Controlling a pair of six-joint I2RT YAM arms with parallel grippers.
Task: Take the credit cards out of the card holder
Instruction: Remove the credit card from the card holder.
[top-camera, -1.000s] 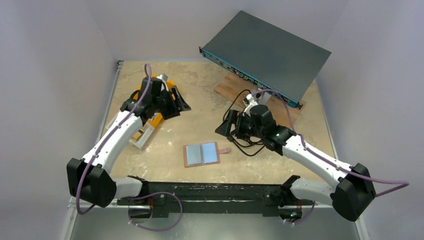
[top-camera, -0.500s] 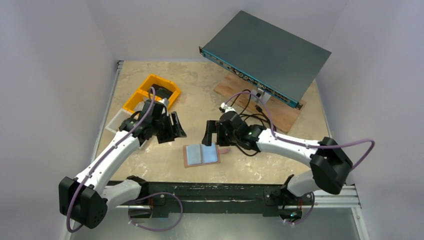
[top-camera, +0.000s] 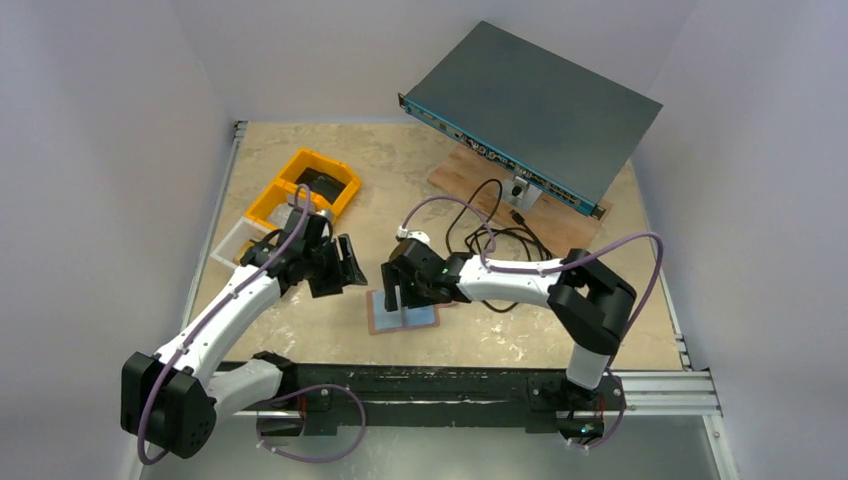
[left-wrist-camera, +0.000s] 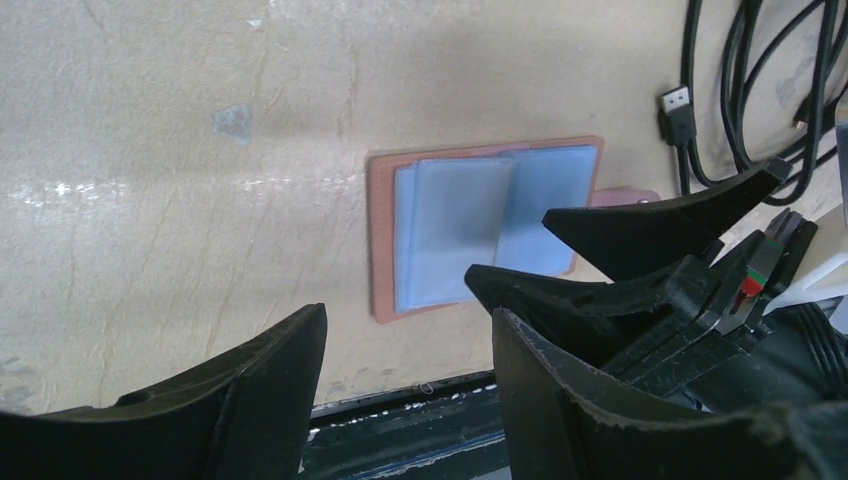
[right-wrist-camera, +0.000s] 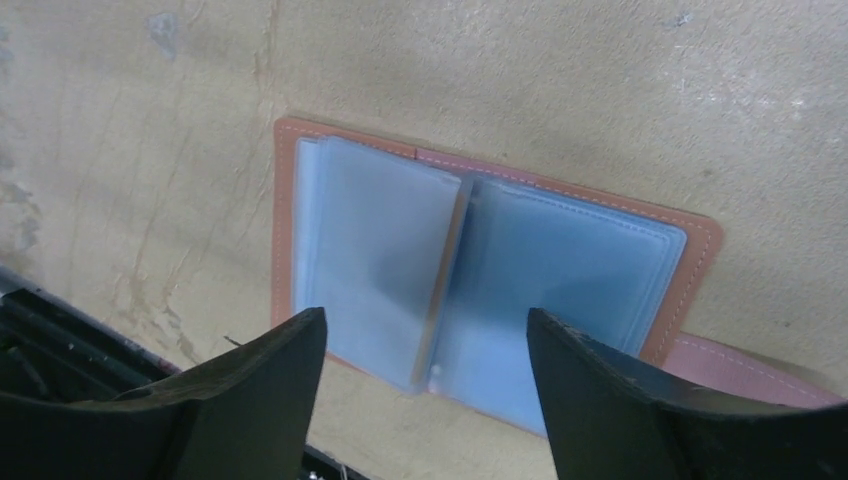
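Observation:
The card holder (top-camera: 415, 318) lies open and flat on the table, tan-brown rim up, pale blue-grey inside showing. In the right wrist view the holder (right-wrist-camera: 570, 260) shows pale blue-grey leaves, one (right-wrist-camera: 375, 240) raised a little at the fold; I cannot tell cards from sleeves, and no dark card shows. My right gripper (top-camera: 405, 300) hangs open just above the holder, its jaws (right-wrist-camera: 422, 320) straddling the fold, empty. My left gripper (top-camera: 345, 272) is open and empty, to the left of the holder (left-wrist-camera: 480, 225) and apart from it, fingers wide (left-wrist-camera: 410, 315).
Yellow bins (top-camera: 305, 185) and a white tray (top-camera: 232, 245) stand at the back left. A grey rack unit (top-camera: 535, 105) rests on a wooden board (top-camera: 470, 180) at the back right. Black cables (top-camera: 505, 235) with a USB plug (left-wrist-camera: 677, 103) lie right of the holder. The black base rail (top-camera: 420, 385) runs along the near edge.
Both arms have closed in on the holder. The right gripper swung left to above it. The left gripper came away from the yellow bins toward the holder's left side.

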